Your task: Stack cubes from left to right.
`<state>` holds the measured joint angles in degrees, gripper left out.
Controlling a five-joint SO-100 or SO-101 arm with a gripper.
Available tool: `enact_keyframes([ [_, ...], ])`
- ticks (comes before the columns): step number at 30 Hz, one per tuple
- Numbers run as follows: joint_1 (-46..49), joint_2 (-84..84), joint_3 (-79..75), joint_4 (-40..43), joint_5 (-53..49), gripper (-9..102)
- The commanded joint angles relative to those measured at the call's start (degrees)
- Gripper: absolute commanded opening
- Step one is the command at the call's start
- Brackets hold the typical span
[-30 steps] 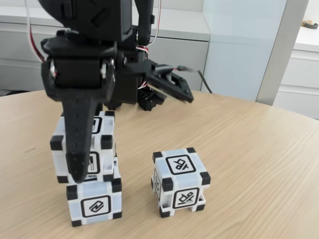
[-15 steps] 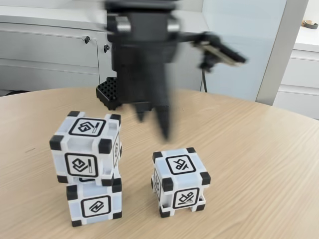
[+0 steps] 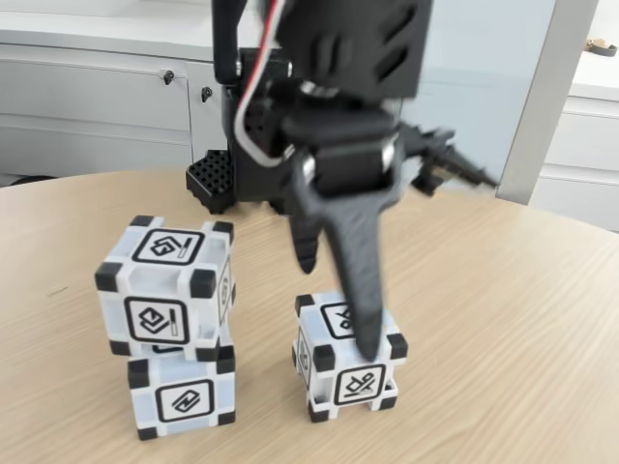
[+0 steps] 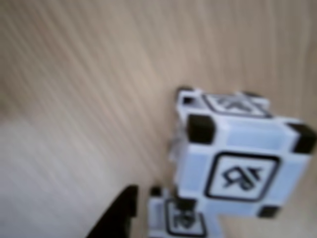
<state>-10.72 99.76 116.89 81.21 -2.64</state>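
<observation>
- Fixed view shows a round wooden bench with three cubes on it.
- Two cubes stand as a stack on the left: the upper cube rests on the lower cube, shifted a little to the left and far side, so the edges are not in line.
- The third cube stands alone on the bench, to the right of the stack and apart from it.
- The black fingers hang over the single cube, spread apart and holding nothing. The long finger points down in front of its top face; the shorter one ends higher, to the left.
- The arm base stands at the far side of the bench.
- Wrist view is blurred: it shows a cube from above on the bench, and a dark finger tip at the bottom edge.
</observation>
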Motion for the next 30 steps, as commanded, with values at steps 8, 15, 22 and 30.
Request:
enact_keyframes([
  [8,-0.2,-7.5,-1.2,-1.1,2.2,37],
  [15,-0.9,-9.3,-1.2,-1.1,5.8,25],
  [22,-1.0,-8.2,-1.2,-1.2,8.1,0],
  [30,-0.8,7.2,-1.3,-1.2,6.0,0],
])
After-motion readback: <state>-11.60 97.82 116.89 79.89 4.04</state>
